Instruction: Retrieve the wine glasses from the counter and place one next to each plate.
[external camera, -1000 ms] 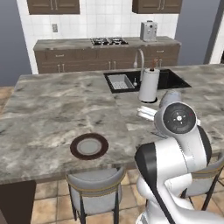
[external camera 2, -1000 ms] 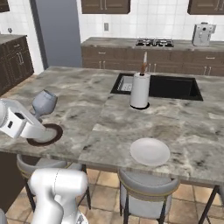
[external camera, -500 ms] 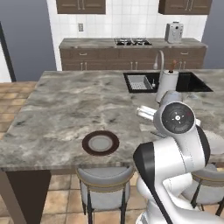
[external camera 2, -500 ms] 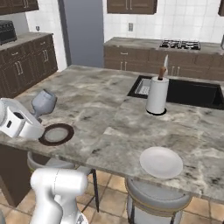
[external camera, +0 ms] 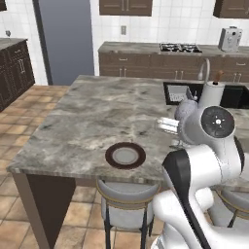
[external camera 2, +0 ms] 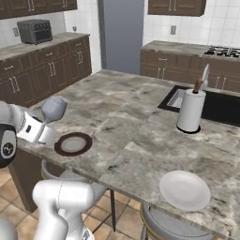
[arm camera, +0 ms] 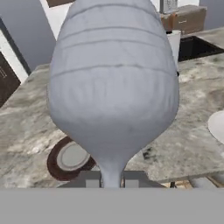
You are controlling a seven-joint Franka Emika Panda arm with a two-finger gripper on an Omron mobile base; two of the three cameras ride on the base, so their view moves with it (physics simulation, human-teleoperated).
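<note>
Paper-towel roll [external camera 2: 191,110] beside island sink [external camera 2: 220,106]; toaster [external camera: 229,39] on far worktop

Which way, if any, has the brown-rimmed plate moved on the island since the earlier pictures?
No. The brown-rimmed plate stays by the front edge of the island; the whole view shifted, so the camera moved, not the plate.

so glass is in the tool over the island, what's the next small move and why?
Probably lower the wine glass toward the bare stone just beside the brown-rimmed plate. The tool grips the stem, with the glass hanging above the island edge close to that plate, not yet set down. The white plate sits farther along, with no glass by it either.
</note>
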